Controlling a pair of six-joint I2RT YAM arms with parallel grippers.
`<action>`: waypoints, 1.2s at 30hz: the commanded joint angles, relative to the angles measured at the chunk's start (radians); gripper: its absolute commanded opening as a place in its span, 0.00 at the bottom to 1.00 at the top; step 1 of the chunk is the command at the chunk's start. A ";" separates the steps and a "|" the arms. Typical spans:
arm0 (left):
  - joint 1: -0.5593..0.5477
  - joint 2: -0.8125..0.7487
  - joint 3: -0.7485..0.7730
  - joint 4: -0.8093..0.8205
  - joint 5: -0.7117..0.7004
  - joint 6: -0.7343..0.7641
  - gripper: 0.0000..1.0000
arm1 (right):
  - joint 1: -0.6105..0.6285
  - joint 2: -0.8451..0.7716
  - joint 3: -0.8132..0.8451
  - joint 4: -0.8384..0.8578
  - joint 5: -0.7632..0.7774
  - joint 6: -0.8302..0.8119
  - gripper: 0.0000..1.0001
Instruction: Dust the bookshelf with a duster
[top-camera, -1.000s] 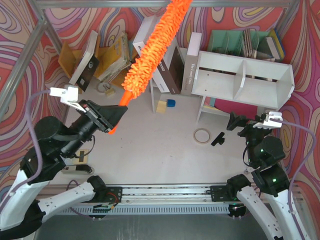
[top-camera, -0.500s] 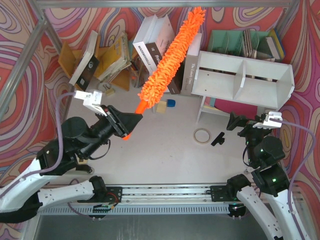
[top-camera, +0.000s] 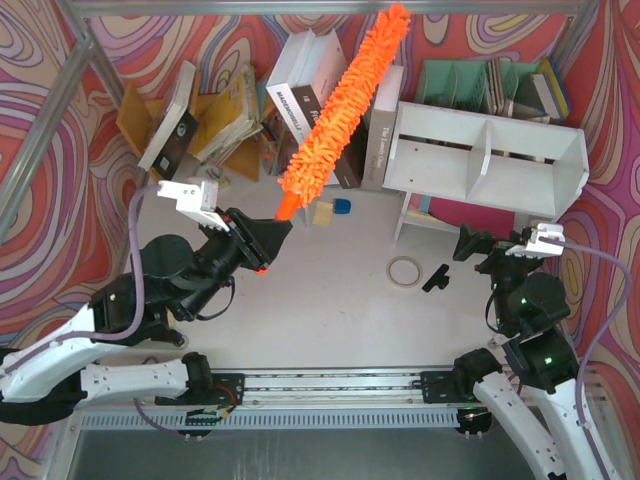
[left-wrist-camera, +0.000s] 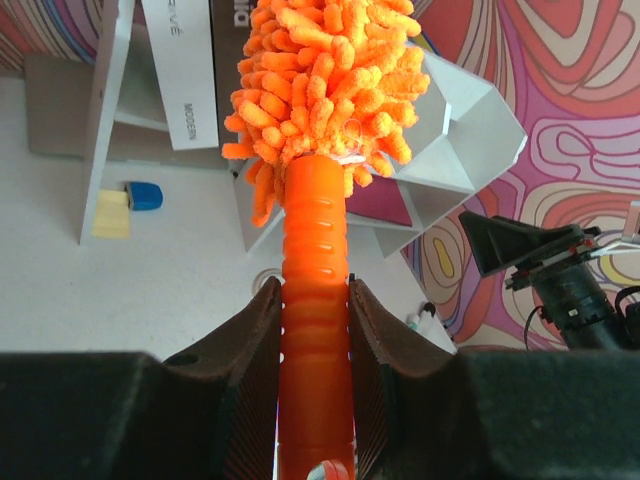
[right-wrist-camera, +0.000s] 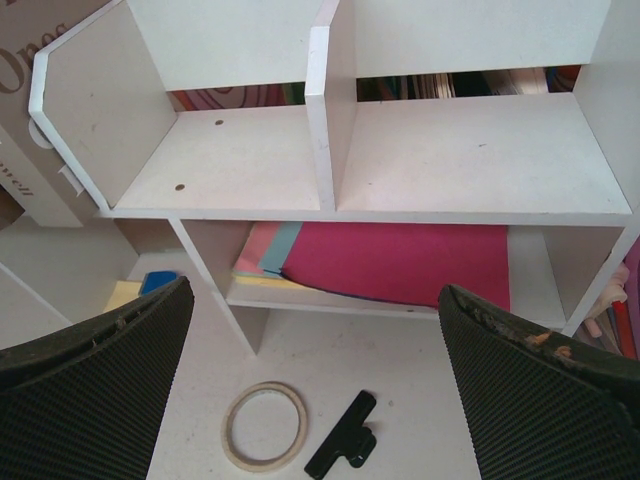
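The orange duster (top-camera: 338, 112) slants up and to the right, its fluffy head (left-wrist-camera: 325, 80) over the leaning books just left of the bookshelf. My left gripper (top-camera: 262, 245) is shut on its ribbed orange handle (left-wrist-camera: 315, 250), both jaws pressed flat against it (left-wrist-camera: 315, 295). The white bookshelf (top-camera: 482, 152) stands at the back right, its two open compartments (right-wrist-camera: 440, 150) split by a middle divider. The duster head is apart from the shelf's left end (left-wrist-camera: 465, 125). My right gripper (top-camera: 485, 250) hangs in front of the shelf, open and holding nothing (right-wrist-camera: 315, 290).
A tape ring (top-camera: 404, 270) (right-wrist-camera: 264, 427) and a black clip (top-camera: 436, 277) (right-wrist-camera: 342, 449) lie before the shelf. Pink paper (right-wrist-camera: 420, 265) sits on its low ledge. Books (top-camera: 200, 115) lean at the back left. A mint-green organizer (top-camera: 490, 88) stands behind the shelf. A blue object (top-camera: 342, 206) lies near the books.
My left arm has moved right and toward the middle with the duster, swinging its head toward the shelf's left end. The right arm has stayed still.
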 joint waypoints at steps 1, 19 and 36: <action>-0.006 -0.023 0.050 0.109 -0.053 0.066 0.00 | 0.004 -0.015 -0.011 0.048 0.007 -0.020 0.99; -0.042 0.052 -0.074 0.153 -0.090 -0.123 0.00 | 0.004 -0.024 -0.016 0.050 0.008 -0.023 0.99; -0.076 0.060 0.060 0.264 -0.004 0.087 0.00 | 0.004 -0.029 -0.017 0.049 0.003 -0.020 0.99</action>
